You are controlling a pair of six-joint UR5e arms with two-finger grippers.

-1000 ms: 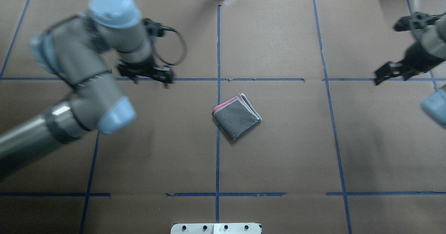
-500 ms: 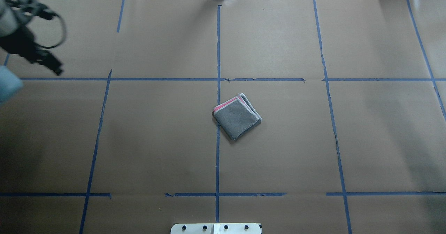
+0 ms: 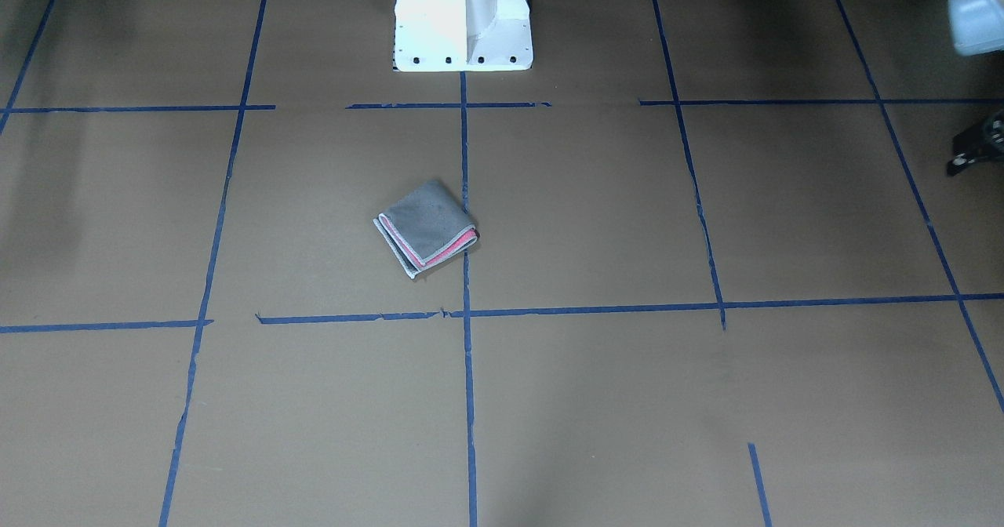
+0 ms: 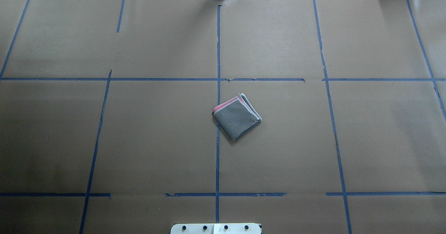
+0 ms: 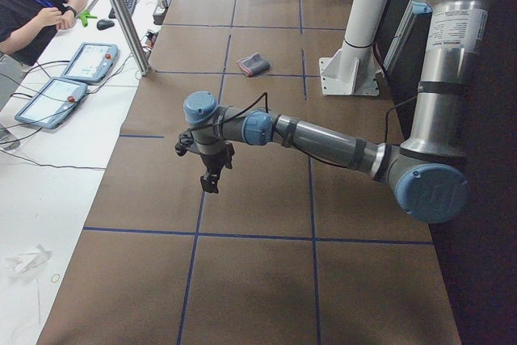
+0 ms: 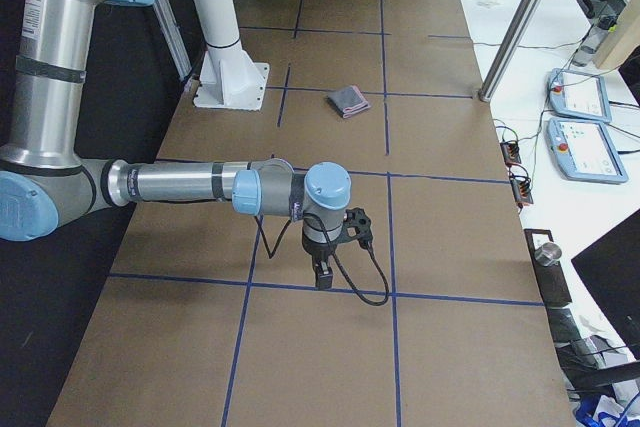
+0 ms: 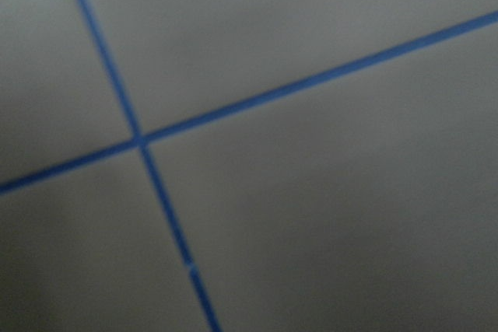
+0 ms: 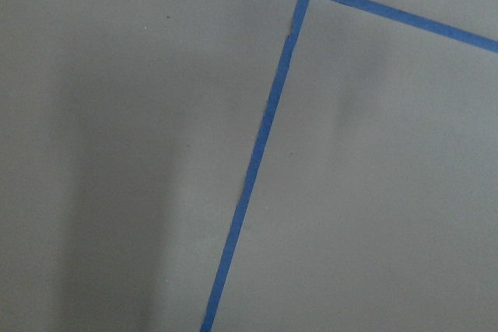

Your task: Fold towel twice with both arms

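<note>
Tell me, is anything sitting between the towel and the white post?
No. In the front-facing view, only bare brown paper crossed by a blue tape line lies between the towel and the post.

Open brown paper [image 4: 156, 133] rings the towel [image 4: 237, 116]; white pedestal [image 3: 463, 17] stands well apart.

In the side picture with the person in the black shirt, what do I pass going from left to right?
person in the black shirt → left gripper → towel → white pedestal
</note>
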